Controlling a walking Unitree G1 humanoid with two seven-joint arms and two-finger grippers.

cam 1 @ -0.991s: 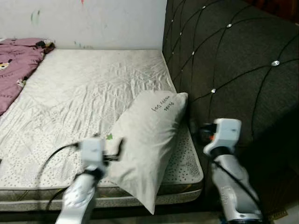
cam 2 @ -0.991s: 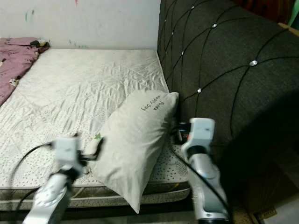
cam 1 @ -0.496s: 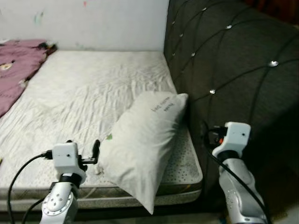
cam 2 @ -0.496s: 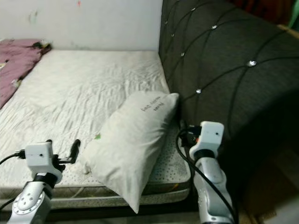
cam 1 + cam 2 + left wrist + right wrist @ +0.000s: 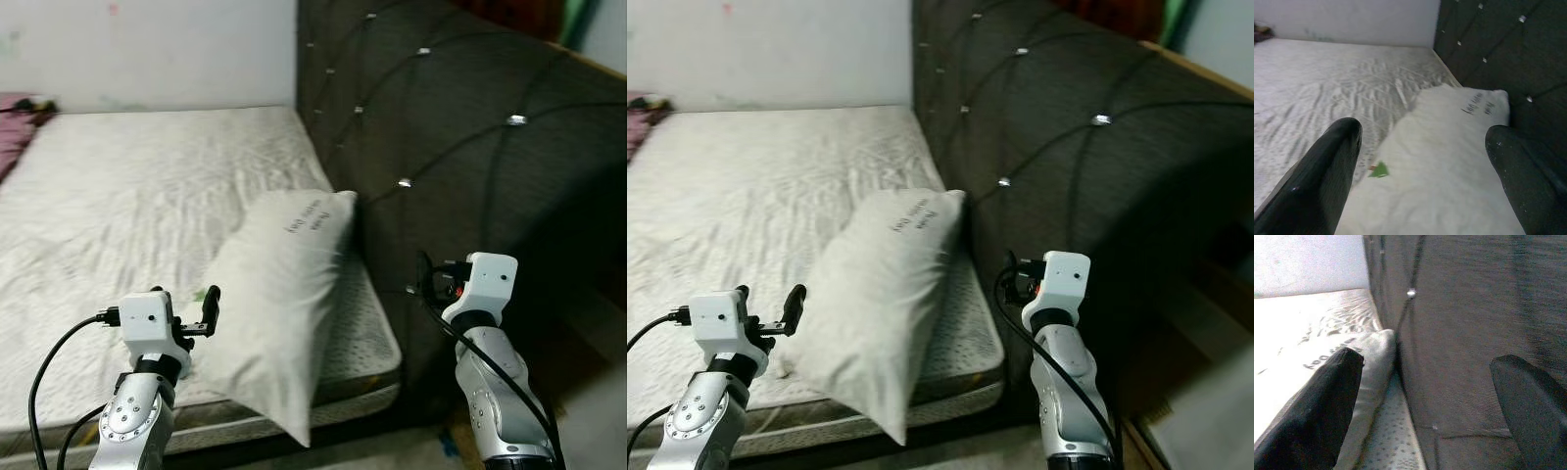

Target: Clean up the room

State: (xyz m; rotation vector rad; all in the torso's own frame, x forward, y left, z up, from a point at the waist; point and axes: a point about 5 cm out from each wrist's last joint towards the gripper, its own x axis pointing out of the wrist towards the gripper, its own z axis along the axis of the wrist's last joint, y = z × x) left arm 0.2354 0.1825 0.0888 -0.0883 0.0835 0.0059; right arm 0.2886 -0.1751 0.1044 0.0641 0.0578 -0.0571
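Left gripper (image 5: 1420,161) spread wide – by pillow (image 5: 274,294).

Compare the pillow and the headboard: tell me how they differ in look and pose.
The pillow is off-white with dark handwriting near its top; the headboard is dark grey fabric, tufted in diamonds with shiny studs. The pillow lies slanted on the mattress, its lower corner hanging past the mattress edge; the headboard stands upright beside the mattress. The pillow looks soft and creased; the headboard looks taut and far larger. The pillow's top end rests against the headboard.
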